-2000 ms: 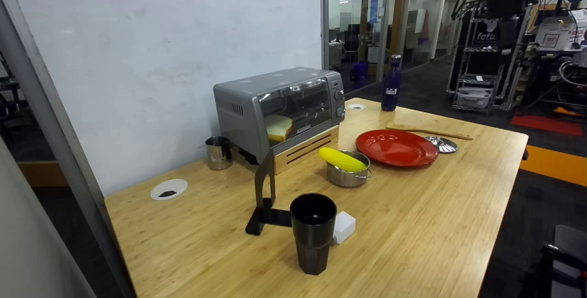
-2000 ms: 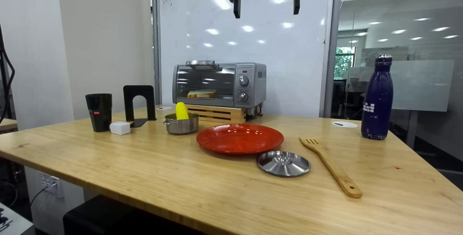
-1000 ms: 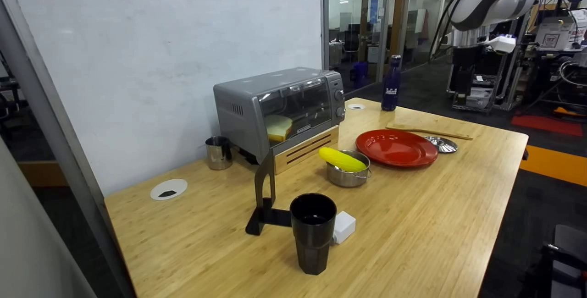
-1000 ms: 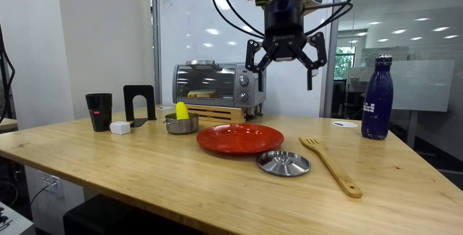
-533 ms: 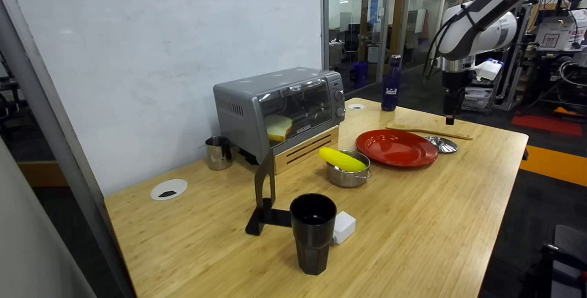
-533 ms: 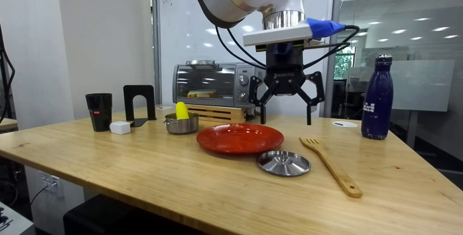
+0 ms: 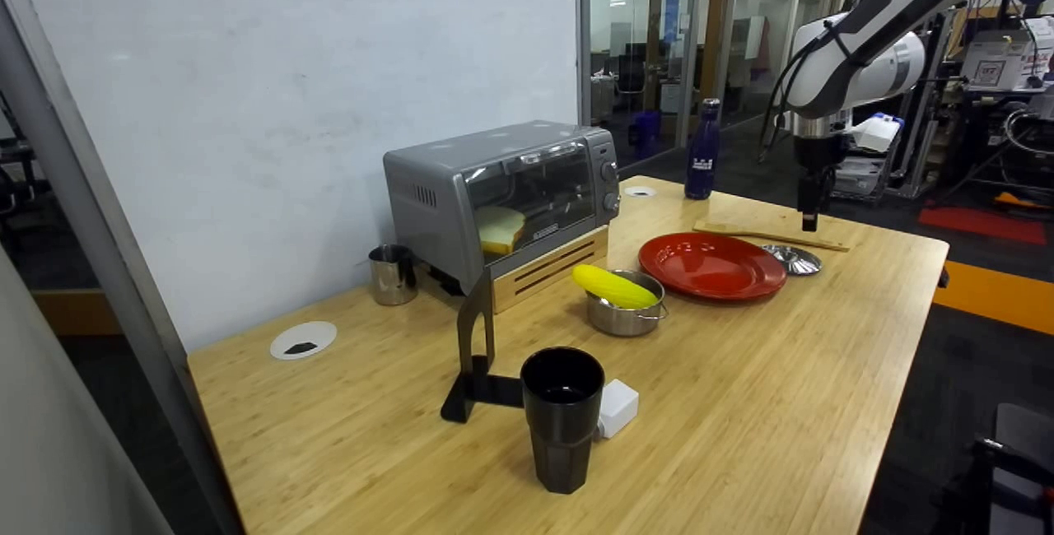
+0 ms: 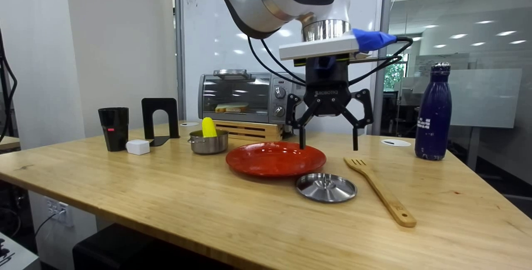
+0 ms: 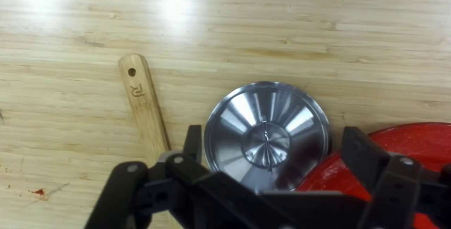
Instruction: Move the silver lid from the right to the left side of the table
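Observation:
The silver lid [image 8: 326,189] lies flat on the table [image 8: 178,199] by the front edge of the red plate. It is small, round and shiny, with a thin upright handle across its middle. It also shows in an exterior view [image 7: 792,260] and in the wrist view [image 9: 234,134]. My gripper [image 8: 328,148] is open and empty, pointing straight down above the lid. In the wrist view the open jaws stand on either side of the lid, with the handle between them. The lid's lower edge is hidden there behind the gripper and the red plate.
The red plate [image 8: 274,160] overlaps the lid's edge. A wooden spatula [image 8: 382,193] lies beside the lid. A blue bottle [image 8: 434,116], a pot [image 8: 210,144] with a yellow item, a toaster oven [image 8: 249,95], a bookend [image 7: 473,346], a white block [image 7: 617,410] and a black cup [image 7: 563,428] stand around.
The arm has come down from above the exterior views toward the lid, slowing over the last half second. The gripper has stayed open. The lid has not moved.

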`<control>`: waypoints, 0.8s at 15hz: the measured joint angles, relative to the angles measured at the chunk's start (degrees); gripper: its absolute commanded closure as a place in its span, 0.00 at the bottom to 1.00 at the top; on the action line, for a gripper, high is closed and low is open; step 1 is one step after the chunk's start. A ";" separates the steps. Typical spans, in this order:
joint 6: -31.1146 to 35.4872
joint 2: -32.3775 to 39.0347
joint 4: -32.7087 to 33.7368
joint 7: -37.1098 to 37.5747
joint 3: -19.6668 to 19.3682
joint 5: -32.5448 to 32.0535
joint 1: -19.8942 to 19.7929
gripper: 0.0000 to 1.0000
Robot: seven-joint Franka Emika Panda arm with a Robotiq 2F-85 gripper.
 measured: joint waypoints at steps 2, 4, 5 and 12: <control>-0.06 0.05 0.00 0.00 0.24 -0.08 -0.15 0.00; 0.64 0.32 0.00 -0.06 0.69 -0.75 -0.44 0.00; 1.14 0.59 0.01 -0.09 0.86 -1.18 -0.54 0.00; 7.83 3.82 0.02 -1.81 3.18 -2.02 -2.67 0.00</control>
